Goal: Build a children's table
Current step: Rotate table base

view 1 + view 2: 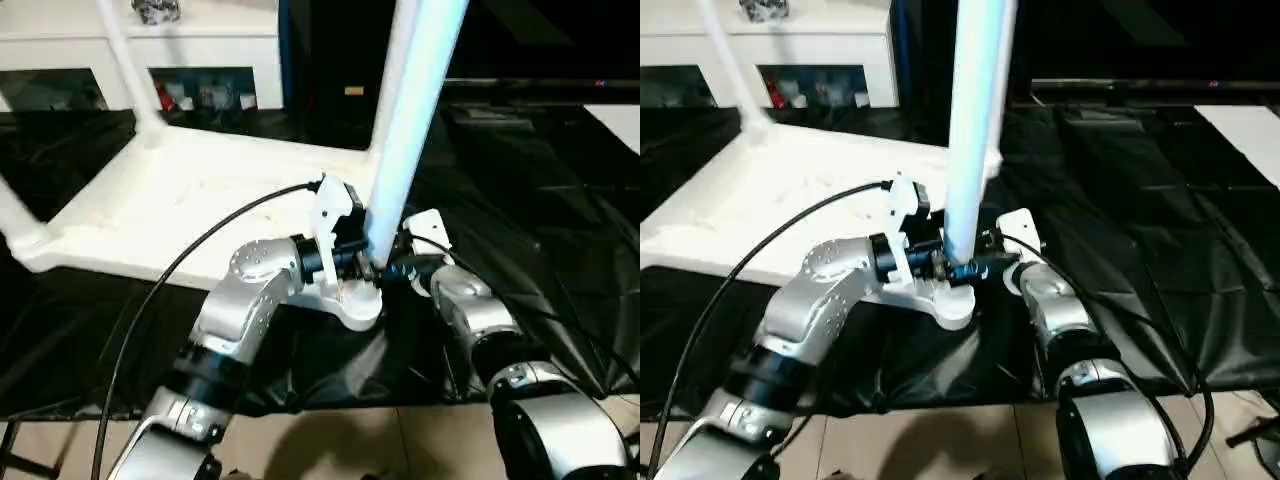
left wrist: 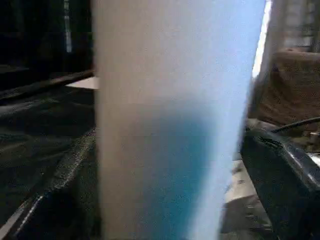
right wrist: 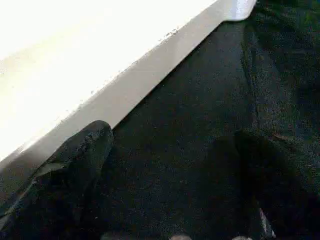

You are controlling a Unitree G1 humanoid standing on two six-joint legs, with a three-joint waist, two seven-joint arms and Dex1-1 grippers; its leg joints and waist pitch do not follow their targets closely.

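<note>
Nearest: left tool [image 1: 368, 262], its fingers [image 2: 280, 175] spread either side of the upright leg [image 1: 410, 110], well above the leg's base; whether they press it, I cannot tell. Right tool [image 1: 405, 262], just beside that leg on its other side, fingers [image 3: 75, 160] parted, nothing between them. Tabletop [image 1: 190, 200], upside down on black sheeting [image 1: 520, 190], the leg at its near corner. Two more legs [image 1: 125, 60] at its farther corners. Beyond: white cabinet [image 1: 190, 45].
</note>
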